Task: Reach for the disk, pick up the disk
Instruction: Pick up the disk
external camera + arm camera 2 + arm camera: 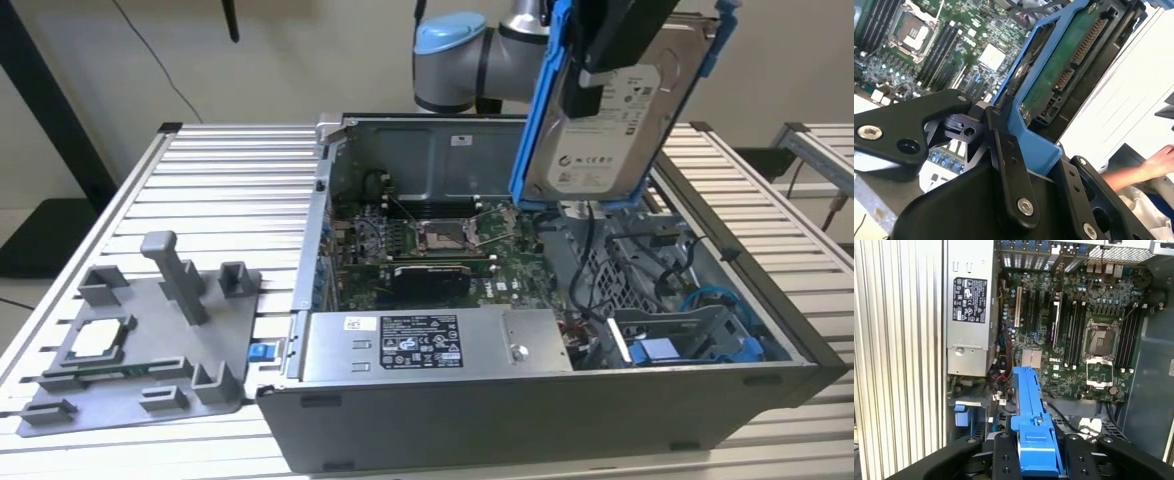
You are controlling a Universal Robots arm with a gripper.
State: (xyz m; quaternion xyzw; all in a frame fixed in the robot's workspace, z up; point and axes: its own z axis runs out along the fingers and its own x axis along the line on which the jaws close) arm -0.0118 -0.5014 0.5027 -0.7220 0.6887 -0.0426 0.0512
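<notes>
The black pincer (1036, 460) is clamped on the blue-framed silver-grey disk (607, 120), which hangs long axis nearly upright, clear above the open grey computer case (534, 400) at its far right.

blue-framed silver disk (607, 120), white label; green motherboard (1074, 345).
</notes>
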